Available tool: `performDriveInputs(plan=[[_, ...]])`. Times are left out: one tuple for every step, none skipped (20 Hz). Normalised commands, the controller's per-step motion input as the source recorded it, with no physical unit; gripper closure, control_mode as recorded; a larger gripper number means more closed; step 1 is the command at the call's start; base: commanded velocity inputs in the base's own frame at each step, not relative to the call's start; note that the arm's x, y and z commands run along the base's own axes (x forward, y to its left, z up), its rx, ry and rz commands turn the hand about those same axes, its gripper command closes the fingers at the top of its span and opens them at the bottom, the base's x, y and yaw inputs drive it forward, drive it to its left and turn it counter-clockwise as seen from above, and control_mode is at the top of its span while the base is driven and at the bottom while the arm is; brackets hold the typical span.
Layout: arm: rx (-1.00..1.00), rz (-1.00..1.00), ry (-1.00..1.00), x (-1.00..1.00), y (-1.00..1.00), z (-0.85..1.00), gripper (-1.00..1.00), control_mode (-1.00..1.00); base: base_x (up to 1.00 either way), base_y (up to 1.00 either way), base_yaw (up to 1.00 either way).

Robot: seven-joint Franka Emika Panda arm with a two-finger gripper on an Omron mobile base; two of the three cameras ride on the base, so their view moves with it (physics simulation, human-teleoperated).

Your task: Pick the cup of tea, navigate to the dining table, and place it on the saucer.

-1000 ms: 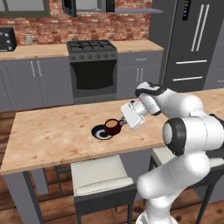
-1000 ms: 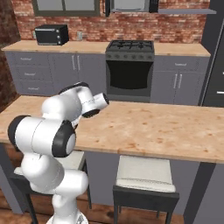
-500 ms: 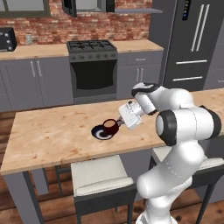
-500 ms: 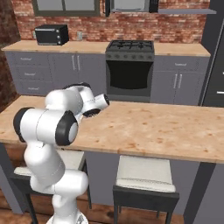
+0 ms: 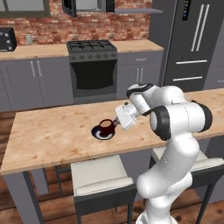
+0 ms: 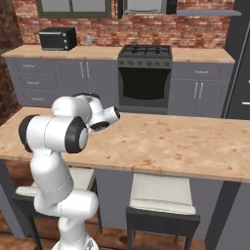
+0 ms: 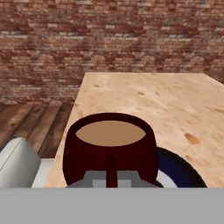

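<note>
Left base view puts the cup of tea [image 5: 106, 126] over the saucer [image 5: 103, 132] on the dining table [image 5: 52, 135], with the gripper [image 5: 117, 122] reaching in from the cup's right side, wrist turned so the fingers come at it level rather than from above. That sideways approach makes sense for a filled cup: it keeps the rim upright and the tea flat, as the even brown surface in the hand view suggests. From the hand camera the jaws are drawn tightly together on the small handle, which stands as a thin dark red strip at the near wall of the cup, so the cup is pinched by its handle. The dark dish peeks out below and to the right of the cup there, so the cup seems slightly off centre; whether its base already rests on the dish or hangs just above cannot be told.
</note>
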Motion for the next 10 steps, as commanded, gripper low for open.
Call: performDriveInputs(plan=[[0.00,-0.01,0.00,0.14,0.05,-0.17,1.00,-1.00,0.00,0.00,0.00],[0.00,0.00,0.00,0.13,0.04,-0.17,1.00,-1.00,0.00,0.00,0.00],[0.00,0.00,0.00,0.14,0.06,-0.18,1.00,-1.00,0.00,0.00,0.00],[0.00,0.00,0.00,0.16,0.08,-0.17,1.00,-1.00,0.00,0.00,0.00],[0.00,-0.01,0.00,0.16,0.09,-0.17,1.00,-1.00,0.00,0.00,0.00],[0.00,-0.01,0.00,0.15,0.07,-0.17,1.00,-1.00,0.00,0.00,0.00],[0.00,0.00,0.00,0.16,0.05,-0.17,1.00,-1.00,0.00,0.00,0.00],[0.00,0.00,0.00,0.16,0.04,-0.17,1.00,-1.00,0.00,0.00,0.00],[0.00,0.00,0.00,0.16,0.03,-0.16,1.00,-1.00,0.00,0.00,0.00],[0.00,0.00,0.00,0.16,0.03,-0.16,1.00,-1.00,0.00,0.00,0.00]])
